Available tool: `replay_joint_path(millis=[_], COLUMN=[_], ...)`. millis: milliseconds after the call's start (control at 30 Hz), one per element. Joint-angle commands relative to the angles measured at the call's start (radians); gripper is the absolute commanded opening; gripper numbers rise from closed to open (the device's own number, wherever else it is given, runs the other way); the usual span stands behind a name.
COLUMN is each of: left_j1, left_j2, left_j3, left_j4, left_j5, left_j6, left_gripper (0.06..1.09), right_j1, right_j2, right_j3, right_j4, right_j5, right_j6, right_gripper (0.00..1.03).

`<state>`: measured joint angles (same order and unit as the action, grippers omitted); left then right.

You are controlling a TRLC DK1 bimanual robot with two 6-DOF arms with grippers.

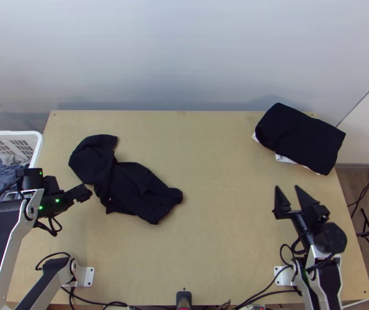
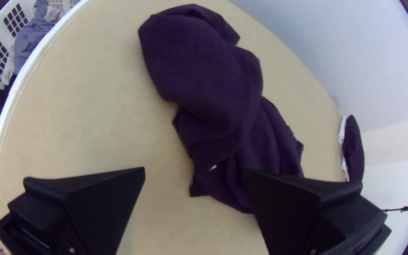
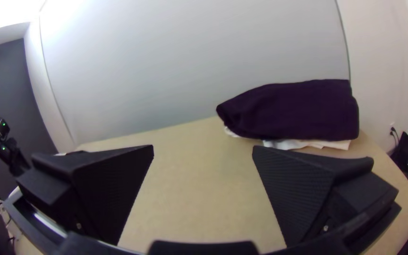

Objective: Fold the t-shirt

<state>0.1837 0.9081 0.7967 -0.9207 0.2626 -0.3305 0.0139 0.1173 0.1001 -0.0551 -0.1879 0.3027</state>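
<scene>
Both grippers empty and spread, the t-shirt still to be folded

From where I stand, the left gripper has its fingers wide apart beside the dark t-shirt, with no cloth between them. The right gripper is spread too, over the right part of the table, well apart from the shirt.

As for the job, I'd say the real folding has yet to begin. No neat crease or squared side shows, so flattening, folding and probably putting away all look to be left. The folded pile by the far right corner, dark cloth over white, seems to be finished work.

The shirt lies bunched on the table's left half, running from near the far left corner in towards the middle. Its far end is a broad, rounded flap doubled over itself; the rest is rumpled in soft ridges, narrowing to a blunt lump. A tiny pale spot, maybe a tag, shows on it. I can't tell sleeves from hem. A white basket of clothes stands by the left edge.
</scene>
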Motion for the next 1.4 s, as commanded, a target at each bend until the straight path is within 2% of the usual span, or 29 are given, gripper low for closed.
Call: replay_joint_path(millis=[0, 200, 300, 467, 600, 633, 667, 733, 833, 1033, 1100, 1233, 1300, 1367], left_j1=[-0.049, -0.062, -0.061, -0.055, -0.053, -0.052, -0.052, -0.050, -0.049, -0.030, -0.029, -0.027, -0.029, -0.027], left_j2=[-0.009, -0.026, -0.043, -0.066, -0.075, -0.075, -0.077, -0.084, -0.095, -0.123, -0.127, -0.130, -0.130, -0.132], left_j3=[-0.002, -0.031, -0.048, -0.056, -0.067, -0.070, -0.074, -0.080, -0.083, -0.091, -0.093, -0.096, -0.097, -0.099], left_j4=[0.043, 0.083, 0.089, 0.095, 0.095, 0.098, 0.105, 0.114, 0.114, 0.117, 0.117, 0.121, 0.121, 0.123], left_j5=[0.069, 0.087, 0.092, 0.092, 0.092, 0.092, 0.092, 0.092, 0.092, 0.092, 0.092, 0.092, 0.092, 0.092], left_j6=[-0.036, -0.059, -0.056, -0.051, -0.048, -0.048, -0.050, -0.054, -0.058, -0.061, -0.064, -0.071, -0.071, -0.071], left_gripper=[1.05, 1.05, 1.05, 1.05, 1.05, 1.05, 1.05, 1.05, 1.05, 1.05, 1.05, 1.05, 1.05, 1.05], right_j1=[0.241, 0.555, 0.632, 0.727, 0.802, 0.819, 0.847, 0.917, 0.960, 0.968, 0.975, 1.003, 1.017, 1.035], right_j2=[0.232, 0.582, 0.699, 0.909, 1.142, 1.199, 1.245, 1.311, 1.403, 1.581, 1.628, 1.691, 1.711, 1.739], right_j3=[0.214, 0.512, 0.605, 0.707, 0.816, 0.826, 0.845, 0.879, 0.949, 1.156, 1.204, 1.254, 1.271, 1.288], right_j4=[-0.153, -0.387, -0.443, -0.482, -0.545, -0.545, -0.545, -0.516, -0.463, -0.497, -0.508, -0.509, -0.509, -0.509], right_j5=[0.015, 0.021, 0.019, 0.013, -0.059, -0.117, -0.156, -0.153, -0.151, -0.142, -0.142, -0.142, -0.142, -0.142], right_j6=[-0.004, -0.037, -0.025, 0.110, 0.315, 0.351, 0.363, 0.357, 0.385, 0.394, 0.394, 0.411, 0.412, 0.406], right_gripper=[0.98, 0.98, 0.98, 0.98, 0.98, 0.98, 0.98, 0.98, 0.98, 0.97, 0.92, 0.91, 0.82, 0.81])
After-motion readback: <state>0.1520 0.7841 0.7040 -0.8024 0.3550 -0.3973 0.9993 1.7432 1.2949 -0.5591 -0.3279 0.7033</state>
